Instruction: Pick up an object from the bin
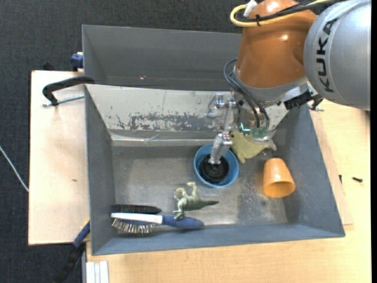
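Note:
My gripper (pixel 217 153) hangs low at the back right of the bin, its tip over a round blue bowl (pixel 217 166). Just right of the gripper lies a crumpled olive-yellow piece (pixel 251 147), touching or very near it. Whether it is held I cannot tell. An orange cup (pixel 278 178) lies on its side further right.
A small green toy dinosaur (pixel 189 200) stands in front of the bowl. A brush with a blue handle (pixel 154 221) lies along the front wall at the left. The arm's orange cover and cables hang above the bin's back right corner.

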